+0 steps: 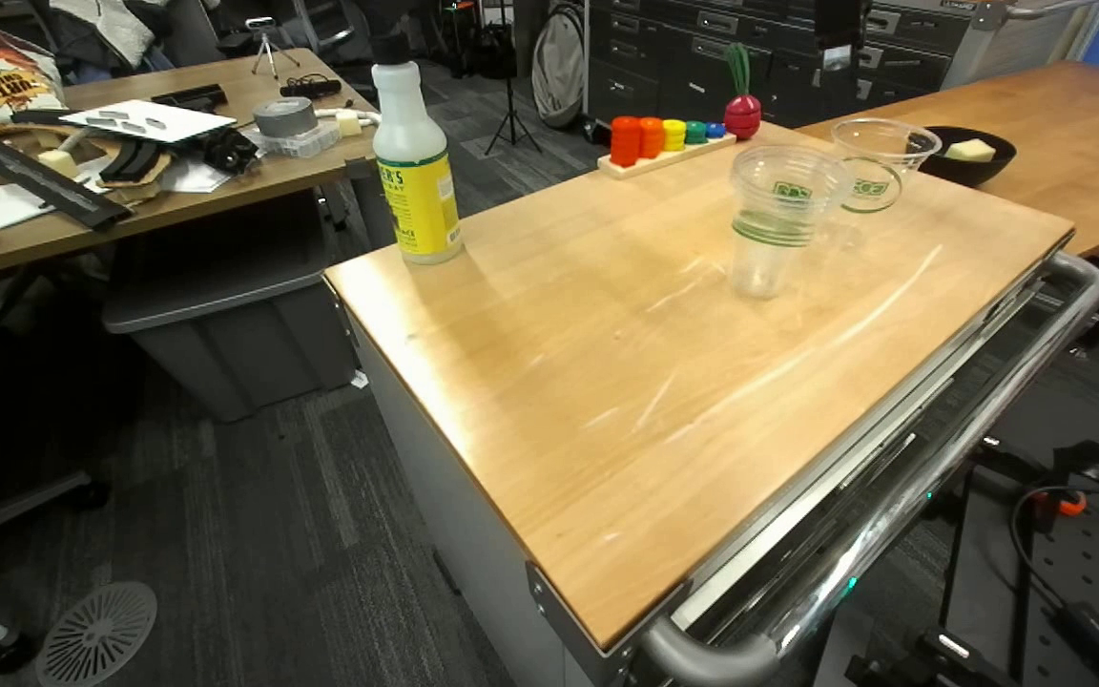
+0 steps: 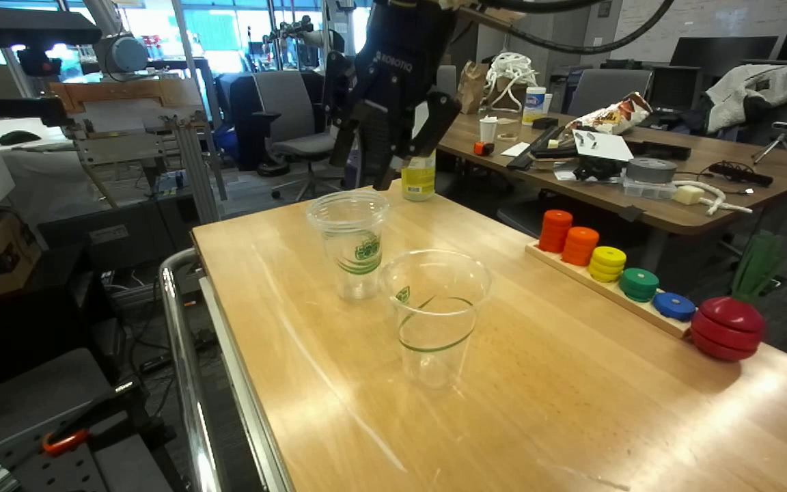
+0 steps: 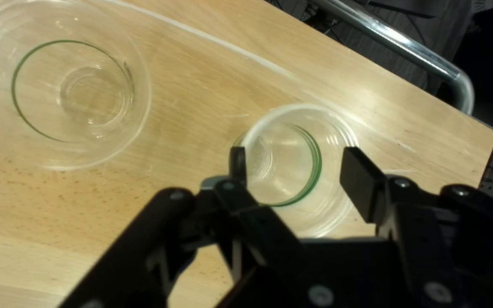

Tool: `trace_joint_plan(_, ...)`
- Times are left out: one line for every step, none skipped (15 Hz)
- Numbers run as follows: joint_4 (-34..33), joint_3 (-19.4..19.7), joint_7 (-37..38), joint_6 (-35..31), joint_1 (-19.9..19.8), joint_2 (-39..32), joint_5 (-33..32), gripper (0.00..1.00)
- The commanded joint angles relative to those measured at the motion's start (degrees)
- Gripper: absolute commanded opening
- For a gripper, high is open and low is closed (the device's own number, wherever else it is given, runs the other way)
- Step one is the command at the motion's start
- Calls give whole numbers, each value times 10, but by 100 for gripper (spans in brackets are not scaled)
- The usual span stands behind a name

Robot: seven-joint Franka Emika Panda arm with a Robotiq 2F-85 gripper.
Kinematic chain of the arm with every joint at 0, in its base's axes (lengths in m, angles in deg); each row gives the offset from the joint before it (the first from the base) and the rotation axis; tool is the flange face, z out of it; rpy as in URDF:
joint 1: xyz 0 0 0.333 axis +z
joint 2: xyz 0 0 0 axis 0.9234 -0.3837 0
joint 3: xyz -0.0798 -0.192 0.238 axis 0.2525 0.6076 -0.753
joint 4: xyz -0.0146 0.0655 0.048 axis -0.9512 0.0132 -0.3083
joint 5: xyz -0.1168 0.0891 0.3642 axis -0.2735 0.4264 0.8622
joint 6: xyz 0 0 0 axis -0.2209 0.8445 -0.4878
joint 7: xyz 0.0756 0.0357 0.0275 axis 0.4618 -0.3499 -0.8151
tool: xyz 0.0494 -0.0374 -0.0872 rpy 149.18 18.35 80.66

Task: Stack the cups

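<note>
A nested stack of clear, green-banded cups stands upright near, but apart from, an upright single cup.

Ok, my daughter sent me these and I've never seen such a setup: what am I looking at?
The black machine is the end of a robot arm, tipped with two jaws for grasping. Two pictures come from cameras standing outside the robot; the third comes from one mounted on the arm, looking down past the jaws. On the wooden worktop are a stack of clear cups, a single clear cup, a bottle with a yellow label, coloured rings on a wooden base and a red toy with green leaves. Nothing is held: the jaws stand open over the stack.
</note>
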Motion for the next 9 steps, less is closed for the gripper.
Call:
trace_joint_plan(-8, -12, 33, -21, -3, 2, -36, 91)
trace_joint_plan(-5, -15, 53, -34, -1, 3, -59, 99)
trace_joint_plan(0, -20, 76, -54, 2, 7, -88, 100)
trace_joint_plan(3, -23, 94, -70, 4, 9, -110, 100)
trace_joint_plan(8, -28, 111, -91, 5, 10, -133, 100)
trace_joint_plan(15, -32, 123, -114, 7, 15, -152, 100)
trace_joint_plan(20, -36, 125, -131, 8, 16, -165, 100)
trace_joint_plan(24, -38, 126, -144, 9, 16, -170, 100)
trace_joint_plan(26, -40, 122, -151, 9, 15, -163, 100)
